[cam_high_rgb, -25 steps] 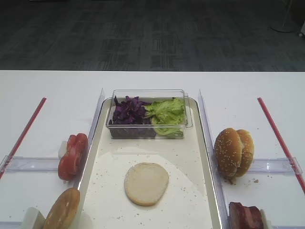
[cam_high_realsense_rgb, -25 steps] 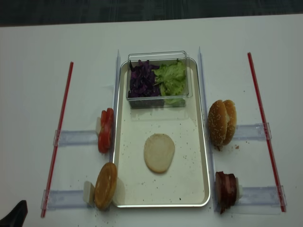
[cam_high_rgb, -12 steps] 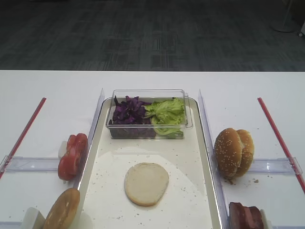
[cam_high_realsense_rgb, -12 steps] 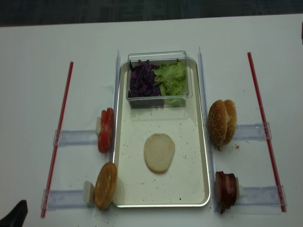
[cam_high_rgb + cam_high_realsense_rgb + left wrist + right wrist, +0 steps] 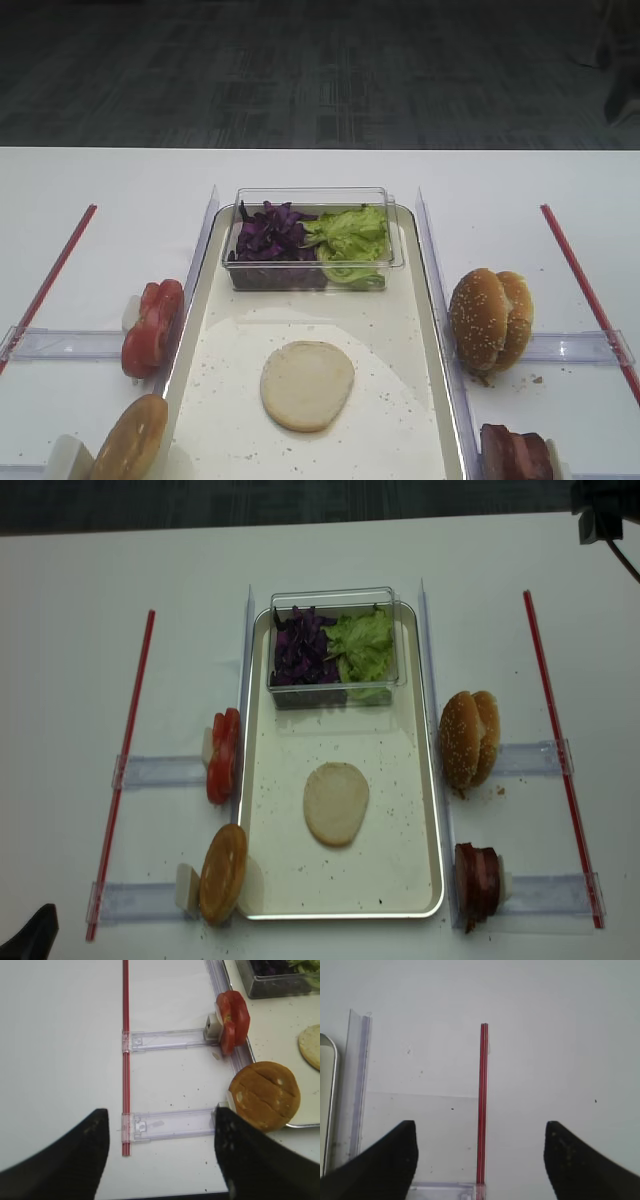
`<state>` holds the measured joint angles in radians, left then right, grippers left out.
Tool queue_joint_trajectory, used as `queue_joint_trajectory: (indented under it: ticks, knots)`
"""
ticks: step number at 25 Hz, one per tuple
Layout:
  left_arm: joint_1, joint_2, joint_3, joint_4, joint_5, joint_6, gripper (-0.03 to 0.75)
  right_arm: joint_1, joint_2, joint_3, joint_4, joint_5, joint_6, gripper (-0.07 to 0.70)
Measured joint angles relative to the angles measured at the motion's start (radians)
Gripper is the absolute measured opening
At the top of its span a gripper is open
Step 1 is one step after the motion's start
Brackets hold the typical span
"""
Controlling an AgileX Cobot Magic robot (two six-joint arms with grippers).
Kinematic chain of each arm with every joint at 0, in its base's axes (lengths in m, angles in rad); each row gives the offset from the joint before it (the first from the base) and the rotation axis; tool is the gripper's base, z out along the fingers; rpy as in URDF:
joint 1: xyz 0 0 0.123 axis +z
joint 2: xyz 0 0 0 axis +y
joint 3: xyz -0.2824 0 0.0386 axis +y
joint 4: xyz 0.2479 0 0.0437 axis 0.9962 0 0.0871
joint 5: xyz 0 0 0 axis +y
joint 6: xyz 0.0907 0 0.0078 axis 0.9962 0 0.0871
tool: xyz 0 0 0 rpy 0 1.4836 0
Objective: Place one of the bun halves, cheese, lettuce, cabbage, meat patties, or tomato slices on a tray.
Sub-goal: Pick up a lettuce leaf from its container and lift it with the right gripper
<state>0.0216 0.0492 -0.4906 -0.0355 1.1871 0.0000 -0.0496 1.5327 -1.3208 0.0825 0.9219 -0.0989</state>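
A pale bun half point(image 5: 336, 803) lay cut face up in the middle of the tray point(image 5: 425, 810). No writing was readable anywhere. The right gripper point(image 5: 480, 1160) hung spread wide and empty over a red strip point(image 5: 483, 1105); the left gripper point(image 5: 160, 1152) also stood spread, holding nothing.

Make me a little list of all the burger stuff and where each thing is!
tray: holds one bun half, cut face up
clear tub: cabbage left, lettuce right
left of tray: tomato slices, another bun piece
right of tray: sesame buns, meat patties
left gripper: open, holding nothing
right gripper: open, holding nothing
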Motion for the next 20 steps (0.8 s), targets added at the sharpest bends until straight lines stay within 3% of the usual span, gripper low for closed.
queue_joint_trajectory:
  ticks: [10,20]
  knots:
    - [0.0,0.0,0.0,0.0,0.0,0.0,0.419,0.0,0.247,-0.116,0.022,-0.01,-0.002,0.551]
    - [0.0,0.0,0.0,0.0,0.0,0.0,0.419,0.0,0.379,-0.127,0.056,-0.014,-0.028,0.551]
